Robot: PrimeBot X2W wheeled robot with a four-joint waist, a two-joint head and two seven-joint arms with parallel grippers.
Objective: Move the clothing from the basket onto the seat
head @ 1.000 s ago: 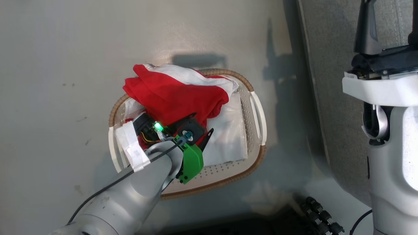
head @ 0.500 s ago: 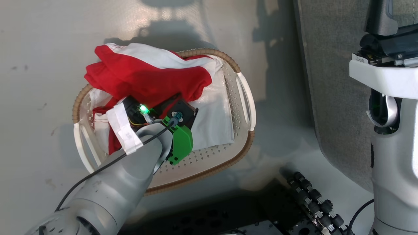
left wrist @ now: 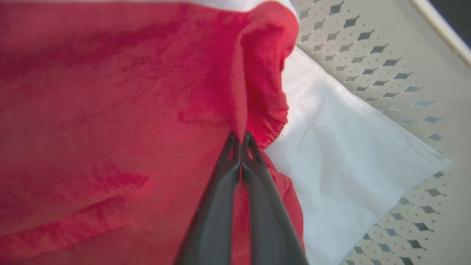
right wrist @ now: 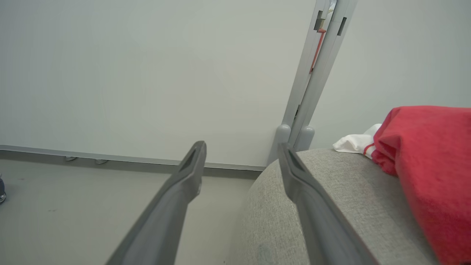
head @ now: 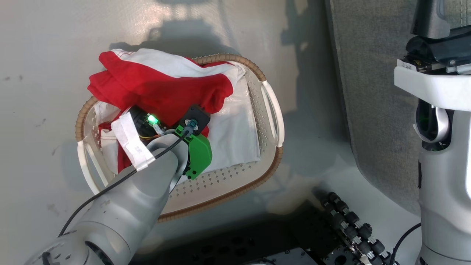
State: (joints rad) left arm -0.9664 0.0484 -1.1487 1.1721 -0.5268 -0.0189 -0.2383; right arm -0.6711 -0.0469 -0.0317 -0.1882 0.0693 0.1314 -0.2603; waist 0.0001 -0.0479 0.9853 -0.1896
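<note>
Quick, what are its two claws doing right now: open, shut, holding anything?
Left gripper: closed, pinching a fold of the red clothing in the basket.
Right gripper: open, holding nothing.

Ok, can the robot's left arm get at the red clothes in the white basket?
Probably yes. The left gripper is shut right on a fold of the soft red clothing, which lies on top in the white perforated plastic basket with nothing covering it.
</note>
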